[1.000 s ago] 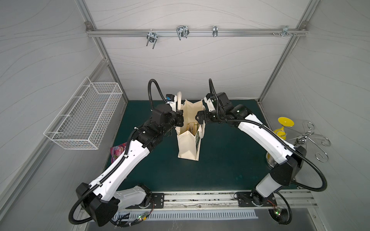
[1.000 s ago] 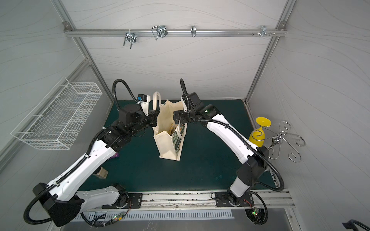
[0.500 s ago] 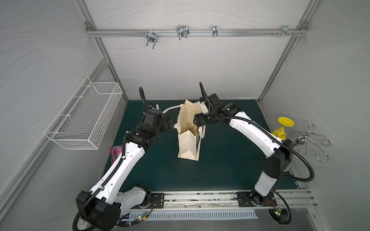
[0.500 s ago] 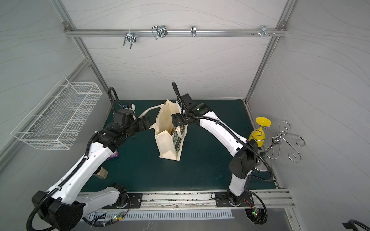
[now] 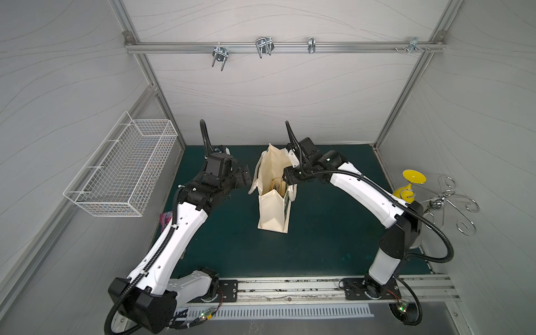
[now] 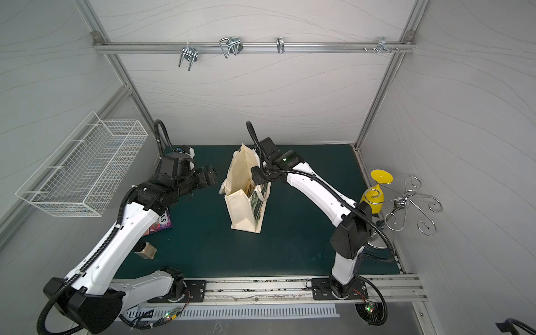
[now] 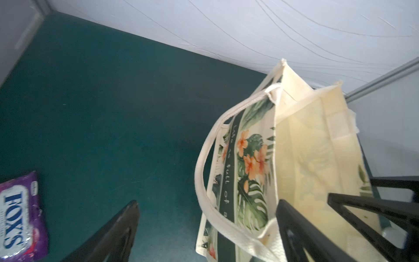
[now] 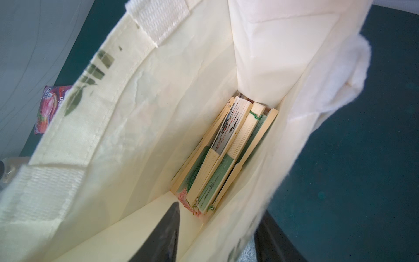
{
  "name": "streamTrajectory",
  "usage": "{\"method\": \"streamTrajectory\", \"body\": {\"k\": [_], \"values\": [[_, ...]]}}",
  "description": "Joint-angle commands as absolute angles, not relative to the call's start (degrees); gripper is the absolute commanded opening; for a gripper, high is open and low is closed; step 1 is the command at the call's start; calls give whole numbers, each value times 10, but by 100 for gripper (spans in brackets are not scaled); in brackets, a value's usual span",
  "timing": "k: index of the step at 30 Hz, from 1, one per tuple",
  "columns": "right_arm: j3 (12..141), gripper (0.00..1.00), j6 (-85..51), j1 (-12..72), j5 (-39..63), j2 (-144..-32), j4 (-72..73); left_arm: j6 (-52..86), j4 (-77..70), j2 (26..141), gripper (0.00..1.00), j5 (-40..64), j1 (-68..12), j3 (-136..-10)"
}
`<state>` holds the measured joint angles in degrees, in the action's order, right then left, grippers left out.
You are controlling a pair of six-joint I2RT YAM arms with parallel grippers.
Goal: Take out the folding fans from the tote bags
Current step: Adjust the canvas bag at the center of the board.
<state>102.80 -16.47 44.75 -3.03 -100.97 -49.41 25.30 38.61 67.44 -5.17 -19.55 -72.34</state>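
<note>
Surface (image 5: 319,246): dark green mat, flat | tote bag (image 5: 272,211): stands upright near centre, mouth open | purple snack packet (image 6: 162,222): lies flat at left side, well apart from bag | small brown object (image 6: 147,250): near packet, toward front; kind unclear

A white wire basket (image 5: 121,171) hangs on the left wall. On the green table (image 5: 319,246), a purple FOX'S packet (image 6: 161,222) lies by the left edge, with a small brown item (image 6: 146,250), perhaps a jar, nearer the front. A yellow goblet (image 5: 413,179) and a chrome hook stand (image 5: 446,203) sit by the right edge.
</note>
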Motion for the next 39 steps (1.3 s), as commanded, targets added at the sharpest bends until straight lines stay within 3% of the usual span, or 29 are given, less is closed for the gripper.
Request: {"method": "streamTrajectory", "body": {"k": [1, 16, 18, 23, 26, 30, 39], "values": [[1032, 49, -158, 459, -30, -1021, -509, 253, 383, 723, 91, 31, -194, -760], [1018, 45, -161, 462, -17, -1011, -503, 217, 408, 887, 84, 60, -211, -846], [1018, 44, -163, 462, -17, -1009, -504, 215, 408, 897, 73, 50, -211, -846], [1007, 41, -169, 462, -23, -995, -509, 207, 406, 903, 19, 40, -211, -848], [991, 41, -171, 461, -31, -980, -503, 193, 405, 894, 0, 25, -211, -864], [964, 43, -179, 455, -30, -961, -490, 155, 418, 884, 0, -10, -212, -915], [870, 59, -195, 449, 5, -931, -429, 33, 362, 845, 0, 7, -219, -938]]}}
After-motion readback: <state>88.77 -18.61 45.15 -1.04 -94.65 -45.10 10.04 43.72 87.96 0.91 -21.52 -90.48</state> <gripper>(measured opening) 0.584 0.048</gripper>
